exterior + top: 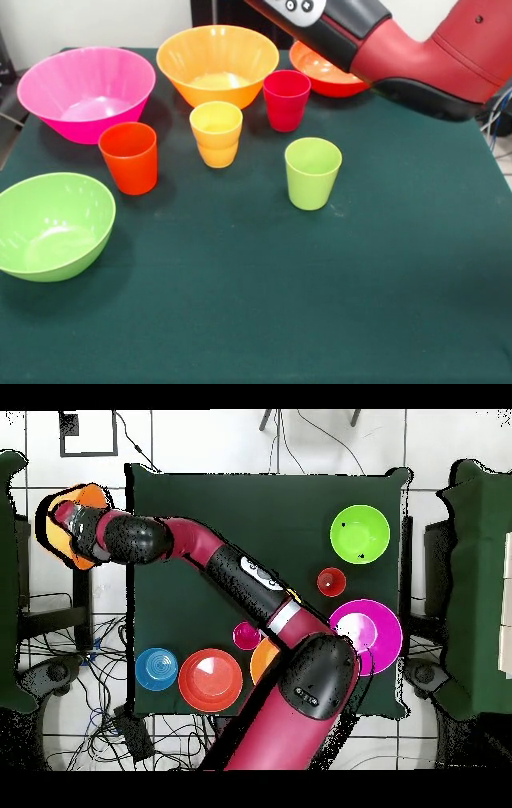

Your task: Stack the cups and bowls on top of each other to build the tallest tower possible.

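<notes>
Four cups (216,134), six bowls (86,92) counted across views; gripper (62,522) holding an orange bowl.

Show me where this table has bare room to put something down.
The whole near strip of the table, in front of the lime green bowl and lime green cup, is bare, as is the side right of that cup in the front view. It is crowded at the back, where the pink bowl, orange bowl, yellow cup and crimson cup cluster.

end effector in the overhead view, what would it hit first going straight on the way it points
Probably nothing near; the orange bowl right at the end effector, past the table's edge, is held in the gripper.
</notes>
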Robot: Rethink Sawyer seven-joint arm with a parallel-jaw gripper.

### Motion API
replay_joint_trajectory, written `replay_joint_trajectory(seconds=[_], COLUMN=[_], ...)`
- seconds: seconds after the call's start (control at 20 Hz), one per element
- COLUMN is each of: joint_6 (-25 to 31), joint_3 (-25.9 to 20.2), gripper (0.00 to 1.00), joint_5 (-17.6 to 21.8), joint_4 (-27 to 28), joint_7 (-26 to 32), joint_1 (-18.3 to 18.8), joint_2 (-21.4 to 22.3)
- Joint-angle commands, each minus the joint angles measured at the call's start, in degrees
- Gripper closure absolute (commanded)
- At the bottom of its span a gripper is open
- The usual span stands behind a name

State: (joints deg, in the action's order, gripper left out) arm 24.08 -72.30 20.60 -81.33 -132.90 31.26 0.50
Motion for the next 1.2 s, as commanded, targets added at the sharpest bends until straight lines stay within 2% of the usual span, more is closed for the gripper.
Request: replay_joint_trajectory(seconds=[0.05,0.3,0.6,1.2], joint_6=[12.03,14.55,14.86,20.15], joint_3=[0.02,-0.67,-1.51,-1.2], gripper=[1.0,1.0,1.0,1.0], joint_5=[-2.78,-2.09,-0.59,-2.89], joint_4=[3.72,4.22,3.79,7.73], joint_7=[14.56,18.31,21.77,30.72], joint_1=[1.33,2.52,3.86,4.53], joint_2=[-0.36,-2.63,-5.91,-9.91])
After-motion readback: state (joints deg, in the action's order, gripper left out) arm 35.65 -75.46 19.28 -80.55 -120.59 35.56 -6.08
